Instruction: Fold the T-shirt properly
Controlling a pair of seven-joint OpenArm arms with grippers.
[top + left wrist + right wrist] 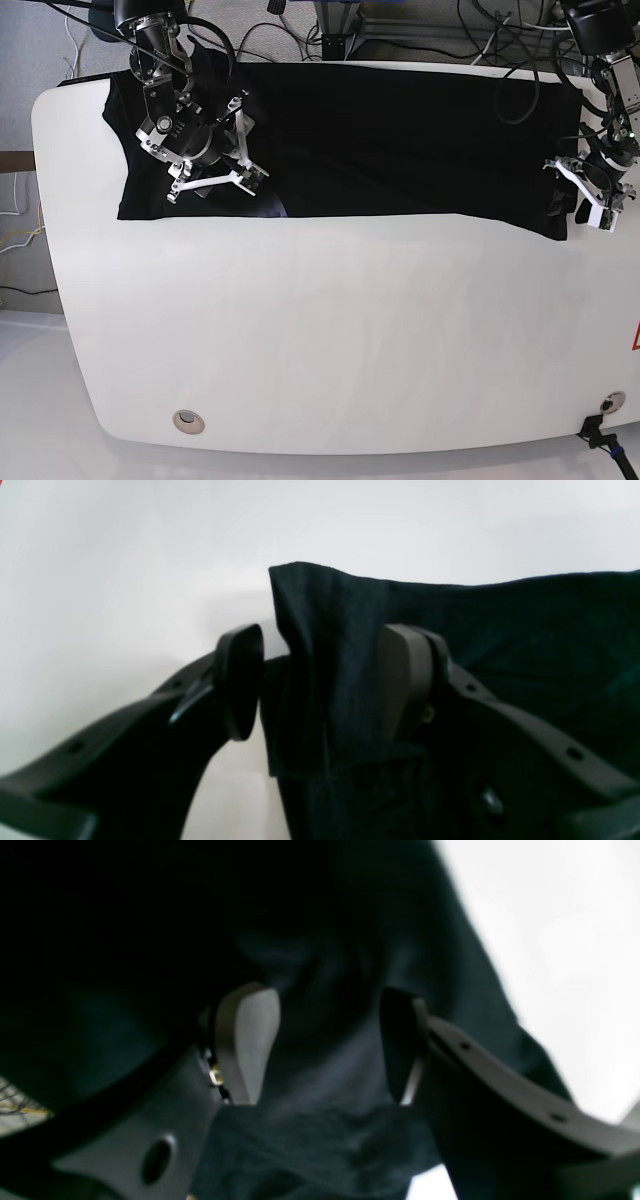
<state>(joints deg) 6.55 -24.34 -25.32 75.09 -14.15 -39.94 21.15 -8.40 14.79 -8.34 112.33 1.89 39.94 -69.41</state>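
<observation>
Overhead, the black T-shirt [400,140] lies spread across the far part of the white table [330,340]. At the picture's left, the right claw [255,180] hovers over the cloth near its front edge, fingers apart with fabric showing between them [325,1065]. At the picture's right, the left claw [565,200] sits at the shirt's end, fingers apart well above the cloth [325,680].

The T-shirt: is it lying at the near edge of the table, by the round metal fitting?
No, the T-shirt lies along the table's far edge; the round fitting is at the near edge.
</observation>
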